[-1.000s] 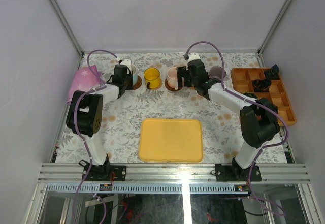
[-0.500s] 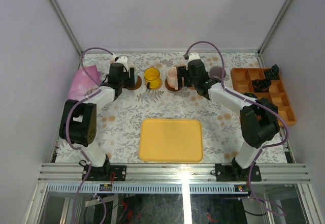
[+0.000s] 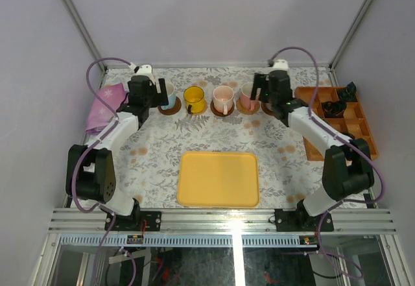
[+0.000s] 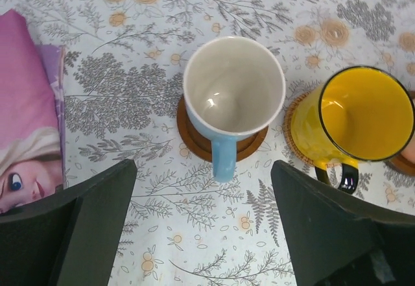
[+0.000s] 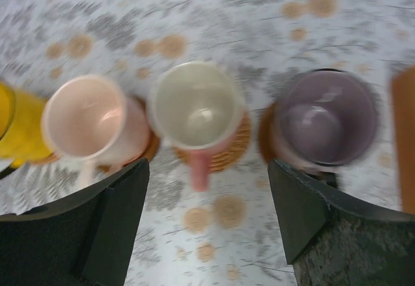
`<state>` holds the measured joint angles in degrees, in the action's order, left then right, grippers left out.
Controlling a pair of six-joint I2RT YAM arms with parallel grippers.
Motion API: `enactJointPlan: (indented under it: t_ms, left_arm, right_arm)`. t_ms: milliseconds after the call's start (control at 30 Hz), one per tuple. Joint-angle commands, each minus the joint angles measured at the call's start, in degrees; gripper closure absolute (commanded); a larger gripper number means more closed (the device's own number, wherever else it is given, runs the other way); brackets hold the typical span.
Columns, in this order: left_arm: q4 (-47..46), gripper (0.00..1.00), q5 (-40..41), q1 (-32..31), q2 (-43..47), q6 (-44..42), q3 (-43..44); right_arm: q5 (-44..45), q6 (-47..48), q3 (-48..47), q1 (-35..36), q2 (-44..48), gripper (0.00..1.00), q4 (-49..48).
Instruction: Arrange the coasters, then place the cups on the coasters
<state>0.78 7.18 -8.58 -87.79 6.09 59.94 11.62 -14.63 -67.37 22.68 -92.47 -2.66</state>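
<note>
Five handled mugs stand in one row across the upper part of the floral-patterned bench (image 3: pixel 155 153).

**Left wrist view**
- The light blue mug with white inside (image 4: pixel 233 98) sits upright on a dark brown round coaster (image 4: pixel 193 142). Its handle points toward the bottom of the frame.
- Just right of it, the yellow mug (image 4: pixel 353 120) covers most of a tan woven coaster (image 4: pixel 289 127).
- The left jaws stand wide apart at the bottom corners and hold nothing.
- A pink printed cloth (image 4: pixel 26 117) is cut off at the left edge.

**Right wrist view**
- This view is blurred.
- A pale pink mug (image 5: pixel 91 120) is at the left; the coaster beneath it is mostly covered.
- A second pink mug (image 5: pixel 194 111) stands on a second tan woven coaster (image 5: pixel 232 148).
- A purple-grey mug (image 5: pixel 327 117) stands on a dark coaster (image 5: pixel 264 135).
- The right jaws are wide apart and hold nothing.

**Top view**
- The arms partly hide the light blue mug and the purple-grey mug.
- The yellow rectangular tray (image 3: pixel 218 179) lies at centre frame.
</note>
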Motion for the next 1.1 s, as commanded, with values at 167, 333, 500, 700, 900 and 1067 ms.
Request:
enactJointPlan:
  t_ms: [167, 333, 500, 700, 900, 1067]
  left_arm:
    - [0.71, 0.0, 2.55, 9.33, 6.37, 11.11, 2.24]
    - [1.0, 0.0, 7.41, 12.88, 10.91, 14.12, 1.19]
    - [3.26, 0.0, 17.61, 13.07, 16.1, 13.27, 0.64]
    - [4.14, 0.0, 23.12, 13.09, 20.55, 9.86, -1.66]
    - [4.76, 0.0, 25.54, 13.1, 23.24, 9.09, -3.87]
    - [4.38, 0.0, 27.11, 13.12, 24.79, 8.84, -5.23]
  right_arm:
    - [7.77, -7.65, 11.4, -16.6, 14.22, 0.17, -6.09]
    - [13.62, -12.65, 16.34, -22.45, 21.93, 0.04, -6.6]
    - [23.84, -12.82, 20.19, -23.48, 28.51, 0.01, -6.95]
    - [25.89, -10.85, 20.31, -23.47, 30.42, 0.01, -4.0]
    - [25.27, -10.24, 19.83, -23.47, 30.32, 0.01, -2.17]
    - [23.98, -9.98, 19.08, -23.49, 29.36, 0.01, -2.1]
